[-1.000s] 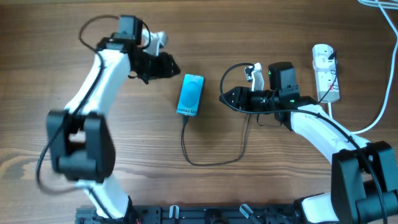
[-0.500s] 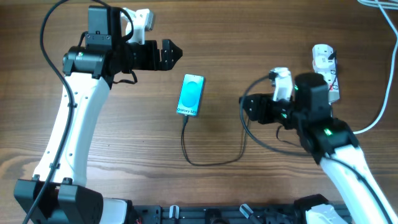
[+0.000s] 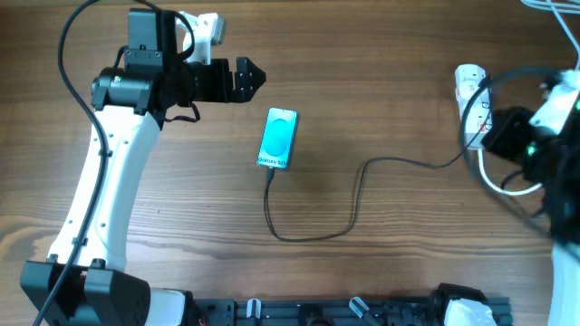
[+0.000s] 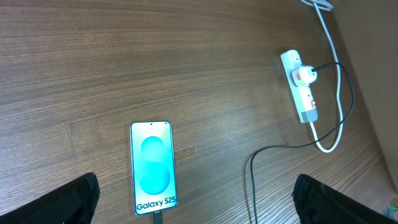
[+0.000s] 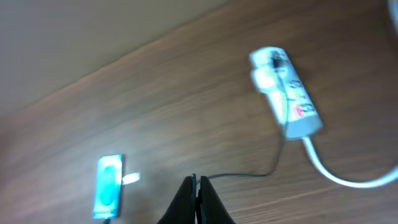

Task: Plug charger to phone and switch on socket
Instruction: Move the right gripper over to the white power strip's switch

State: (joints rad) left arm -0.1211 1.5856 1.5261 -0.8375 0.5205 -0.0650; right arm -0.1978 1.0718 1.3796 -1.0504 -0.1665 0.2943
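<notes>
Now, with right gripper [image 5: 196, 182] pinched fully shut on nothing, use the joined tips as one blunt probe. Pass over the charger [image 3: 353, 195], apparently seated in the phone [image 3: 278, 138] at mid-table. Press squarely down on the socket [image 5: 286, 93] at its red switch [image 5: 303, 110], never sideways. Ignore left gripper [image 3: 251, 80], spread wide and empty beyond the phone.

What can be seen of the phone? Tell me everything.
The phone is a slim rectangle with rounded corners, lying flat and face up on the wooden table. Its screen is lit teal-blue, with a pale oval pattern and black "Galaxy S25" lettering at one end. The thin black cable meets that lettered end, apparently plugged in. Nothing else touches it.
</notes>
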